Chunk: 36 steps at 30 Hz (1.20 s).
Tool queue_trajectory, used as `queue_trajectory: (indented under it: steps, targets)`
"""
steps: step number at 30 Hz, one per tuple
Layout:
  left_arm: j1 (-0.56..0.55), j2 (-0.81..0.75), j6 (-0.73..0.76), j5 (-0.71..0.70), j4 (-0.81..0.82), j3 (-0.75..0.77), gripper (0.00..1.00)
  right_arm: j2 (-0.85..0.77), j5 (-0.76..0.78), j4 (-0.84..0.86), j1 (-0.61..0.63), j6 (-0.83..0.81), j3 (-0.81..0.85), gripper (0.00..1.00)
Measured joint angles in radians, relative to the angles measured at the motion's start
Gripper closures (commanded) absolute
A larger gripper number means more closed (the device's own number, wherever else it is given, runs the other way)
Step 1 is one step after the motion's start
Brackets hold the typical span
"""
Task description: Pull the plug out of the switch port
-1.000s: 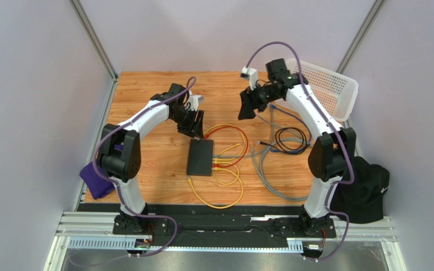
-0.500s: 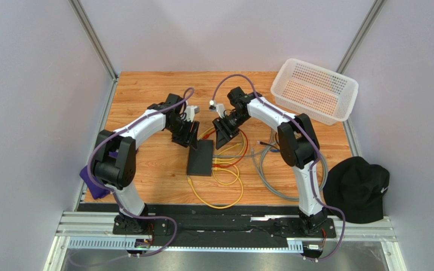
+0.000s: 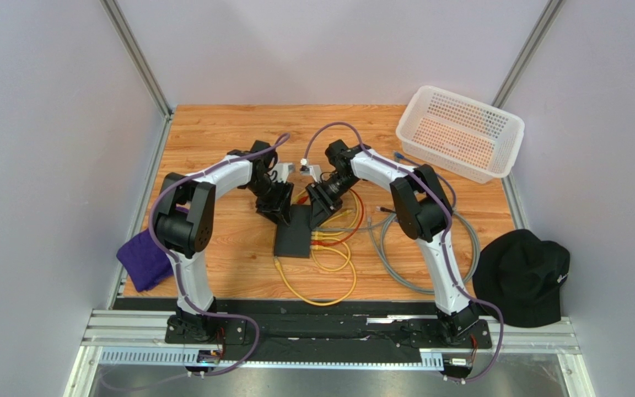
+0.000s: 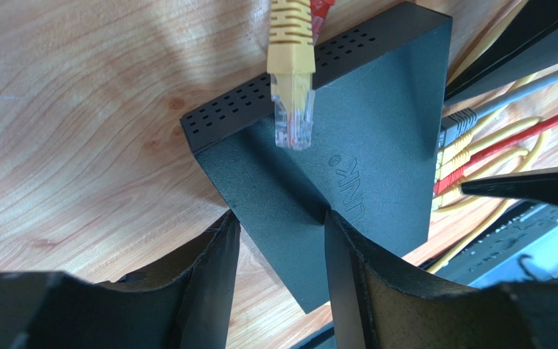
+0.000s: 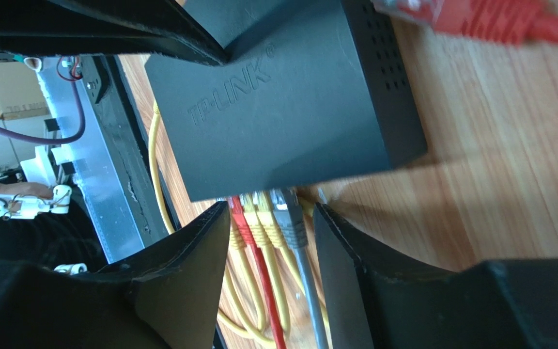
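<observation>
The switch [image 3: 293,235] is a flat matte-black box on the wooden table, with its sockets on the right long edge. A red, three yellow and a grey plug [image 5: 269,218] sit in those sockets. My right gripper [image 5: 271,214] is open, its fingers on either side of these plugs, not closed on them; in the top view it [image 3: 320,207] is at the switch's far right corner. My left gripper [image 4: 280,222] is open, straddling the switch's [image 4: 333,145] far left part; it also shows in the top view [image 3: 282,208]. A loose yellow plug [image 4: 293,102] lies over the switch's far edge.
Yellow cable loops [image 3: 329,277] and grey cable coils [image 3: 395,248] spread right of and in front of the switch. A loose red plug [image 5: 478,18] lies by its far end. A white basket [image 3: 460,132] stands far right, a black cap [image 3: 524,277] near right, a purple cloth [image 3: 143,260] near left.
My right arm has swung from near the basket down and left to the switch's socket side. My left gripper has moved a little closer onto the switch.
</observation>
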Motion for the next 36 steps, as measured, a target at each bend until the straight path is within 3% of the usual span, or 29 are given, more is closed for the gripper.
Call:
queue_trajectory:
  steps: [14,21,29,33,36]
  targets:
    - [0.011,0.019,-0.001,0.020,-0.020,0.019,0.50,0.053,-0.051,-0.009,0.006,-0.015,0.021,0.62]
    - [0.017,0.028,-0.001,0.033,-0.027,0.026,0.50,0.077,-0.072,-0.035,0.003,-0.033,0.047,0.63]
    - [0.019,0.031,-0.001,0.036,-0.029,0.029,0.50,0.089,-0.101,-0.053,-0.003,-0.055,0.056,0.73]
    - [0.019,0.031,-0.001,0.036,-0.029,0.029,0.50,0.097,-0.110,-0.060,-0.011,-0.080,0.060,0.84]
    - [0.019,0.031,-0.001,0.038,-0.029,0.029,0.50,0.099,-0.109,-0.063,-0.011,-0.091,0.060,0.87]
